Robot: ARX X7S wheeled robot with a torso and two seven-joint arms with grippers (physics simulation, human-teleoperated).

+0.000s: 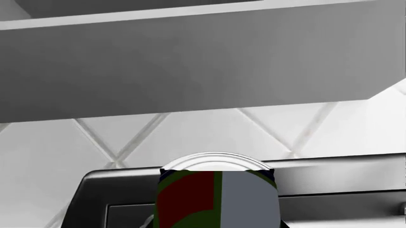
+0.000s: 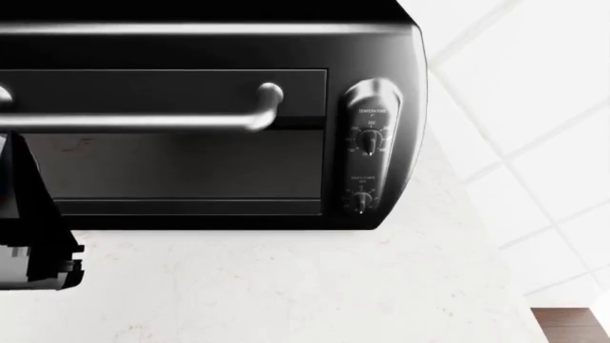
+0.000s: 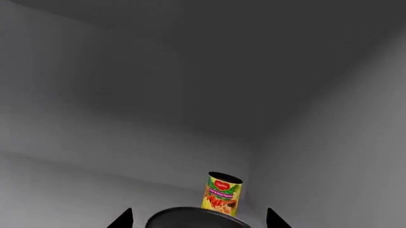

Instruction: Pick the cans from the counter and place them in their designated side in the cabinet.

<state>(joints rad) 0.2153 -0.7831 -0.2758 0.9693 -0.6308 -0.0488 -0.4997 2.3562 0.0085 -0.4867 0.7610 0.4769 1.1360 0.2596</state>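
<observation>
Close against the left wrist camera, a green-labelled metal can with a red and white picture and a silver lid (image 1: 216, 197) is held upright in the left claw, raised before the grey cabinet (image 1: 190, 61) above the black oven (image 2: 210, 121) on the white speckled table (image 2: 315, 286). Its long axis stands vertical. The right claw (image 3: 197, 219) reaches into the cabinet; its state cannot be told. A yellow-labelled can (image 3: 223, 192) stands just beyond it, toward the far right corner.

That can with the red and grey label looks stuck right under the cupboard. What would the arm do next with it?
Probably lift it a little higher. The can in the left gripper sits below the cabinet's underside, level with the black oven's top, so it must rise before going in.
</observation>
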